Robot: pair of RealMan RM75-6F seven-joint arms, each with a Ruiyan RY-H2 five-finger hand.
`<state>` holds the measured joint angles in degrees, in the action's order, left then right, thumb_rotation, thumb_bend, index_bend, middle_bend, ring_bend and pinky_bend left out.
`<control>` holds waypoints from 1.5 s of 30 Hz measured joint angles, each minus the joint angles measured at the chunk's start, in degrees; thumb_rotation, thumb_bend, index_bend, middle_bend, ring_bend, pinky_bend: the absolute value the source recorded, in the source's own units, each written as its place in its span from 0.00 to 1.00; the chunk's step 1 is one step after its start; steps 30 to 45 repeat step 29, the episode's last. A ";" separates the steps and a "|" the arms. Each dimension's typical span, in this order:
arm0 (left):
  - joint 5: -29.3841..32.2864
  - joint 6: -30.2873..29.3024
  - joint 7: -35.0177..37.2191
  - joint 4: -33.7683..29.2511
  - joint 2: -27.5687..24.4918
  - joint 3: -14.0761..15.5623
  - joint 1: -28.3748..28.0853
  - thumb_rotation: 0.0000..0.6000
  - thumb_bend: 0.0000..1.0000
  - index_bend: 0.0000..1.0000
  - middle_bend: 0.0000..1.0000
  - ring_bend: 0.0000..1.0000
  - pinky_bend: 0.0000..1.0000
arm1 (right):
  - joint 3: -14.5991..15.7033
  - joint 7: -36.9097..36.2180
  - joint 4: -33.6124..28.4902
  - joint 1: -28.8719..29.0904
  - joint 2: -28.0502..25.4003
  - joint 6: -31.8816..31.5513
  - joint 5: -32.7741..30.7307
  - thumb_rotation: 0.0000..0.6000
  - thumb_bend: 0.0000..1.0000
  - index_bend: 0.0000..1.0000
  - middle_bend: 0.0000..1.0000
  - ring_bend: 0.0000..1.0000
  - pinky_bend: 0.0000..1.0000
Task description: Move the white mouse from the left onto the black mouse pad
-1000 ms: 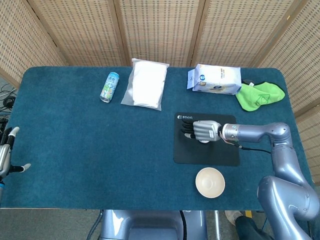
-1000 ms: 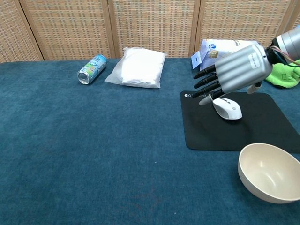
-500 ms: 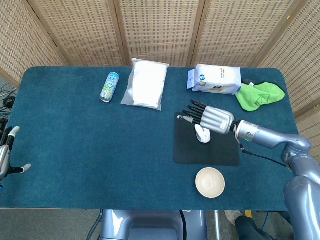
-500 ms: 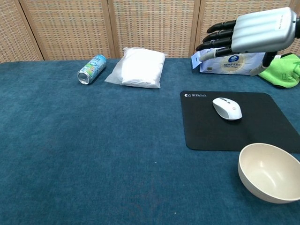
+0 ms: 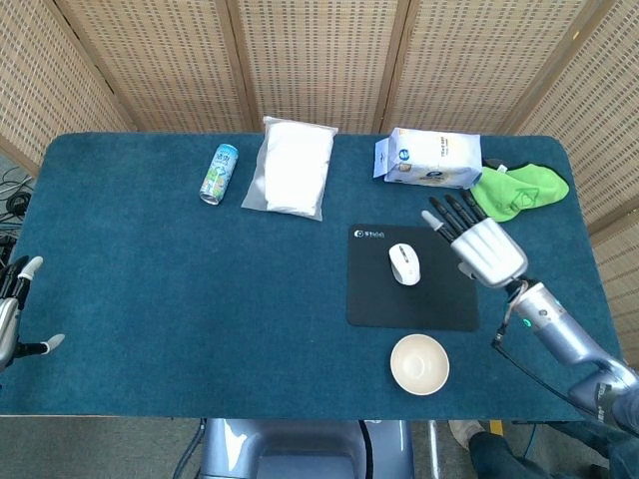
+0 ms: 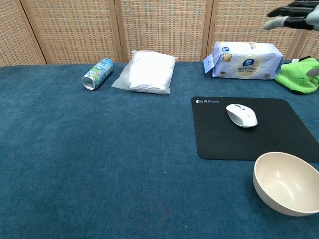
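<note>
white mouse [image 6: 241,115] on black mouse pad [image 6: 249,128]

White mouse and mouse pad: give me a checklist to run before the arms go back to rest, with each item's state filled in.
1. White mouse lies wholly on the black mouse pad: ok.
2. Right robot hand holds nothing, fingers spread: ok.
3. Right robot hand is clear of the mouse, off to the pad's right edge and raised in the chest view: ok.
4. Cream bowl in front of the pad stands upright, apart from the mouse: ok.
5. Tissue pack and green cloth behind the pad are not touched by the hand: ok.
6. Left robot hand at the table's left edge holds nothing: ok, though only partly in view.
</note>
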<state>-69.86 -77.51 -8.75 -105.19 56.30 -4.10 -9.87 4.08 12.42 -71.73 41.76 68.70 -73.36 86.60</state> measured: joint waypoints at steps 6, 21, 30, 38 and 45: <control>-5.14 -3.78 0.53 0.96 1.07 1.17 1.72 1.00 0.06 0.00 0.00 0.00 0.00 | -1.33 3.10 -9.38 -9.51 -1.61 -6.50 -4.42 1.00 0.00 0.00 0.00 0.00 0.00; -13.99 -12.34 2.43 9.33 8.31 3.40 6.43 1.00 0.03 0.00 0.00 0.00 0.00 | 0.03 -2.43 -17.26 -26.34 -1.94 -18.88 -4.64 1.00 0.00 0.00 0.00 0.00 0.00; -14.88 -13.48 2.63 8.34 7.82 3.47 7.47 1.00 0.03 0.00 0.00 0.00 0.00 | -0.57 -7.05 -13.80 -29.76 0.12 -20.35 -3.06 1.00 0.00 0.00 0.00 0.00 0.00; -14.88 -13.48 2.63 8.34 7.82 3.47 7.47 1.00 0.03 0.00 0.00 0.00 0.00 | -0.57 -7.05 -13.80 -29.76 0.12 -20.35 -3.06 1.00 0.00 0.00 0.00 0.00 0.00; -14.88 -13.48 2.63 8.34 7.82 3.47 7.47 1.00 0.03 0.00 0.00 0.00 0.00 | -0.57 -7.05 -13.80 -29.76 0.12 -20.35 -3.06 1.00 0.00 0.00 0.00 0.00 0.00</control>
